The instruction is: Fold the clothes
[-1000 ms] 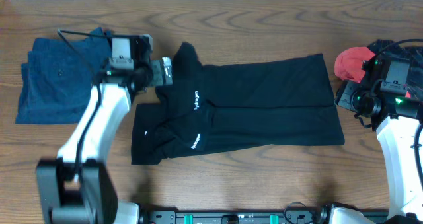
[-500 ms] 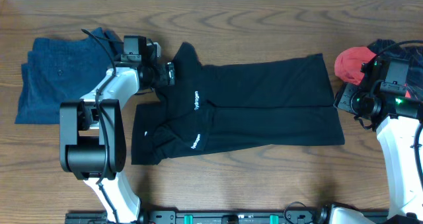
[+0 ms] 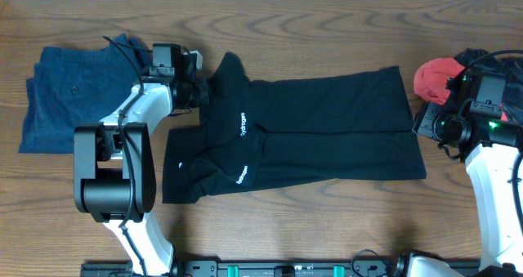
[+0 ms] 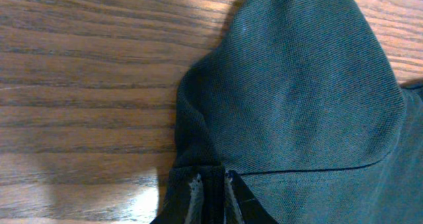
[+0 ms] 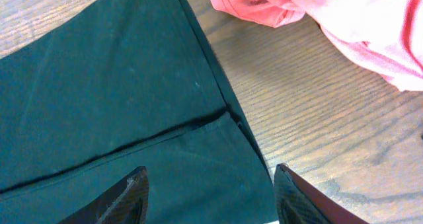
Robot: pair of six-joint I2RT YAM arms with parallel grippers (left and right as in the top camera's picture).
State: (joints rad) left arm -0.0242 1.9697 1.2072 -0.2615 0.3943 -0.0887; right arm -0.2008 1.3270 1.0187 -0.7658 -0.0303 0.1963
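Pinching the black polo shirt [image 3: 327, 130] near the table [image 3: 327, 32]'s far edge, the left gripper [image 4: 211, 184] is clamped on a sleeve; this shallow bite may slip. The right gripper [image 5: 208, 191] is open and empty.

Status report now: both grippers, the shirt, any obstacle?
Left gripper shut on edge of black short-sleeved polo shirt. Right gripper open above its hem. Shirt lies flat. Red fabric garment beside hem, not on it.

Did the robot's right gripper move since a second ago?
No. The right gripper stays open at the right edge of the black short-sleeved polo shirt, exactly as near the red crumpled cloth as before.
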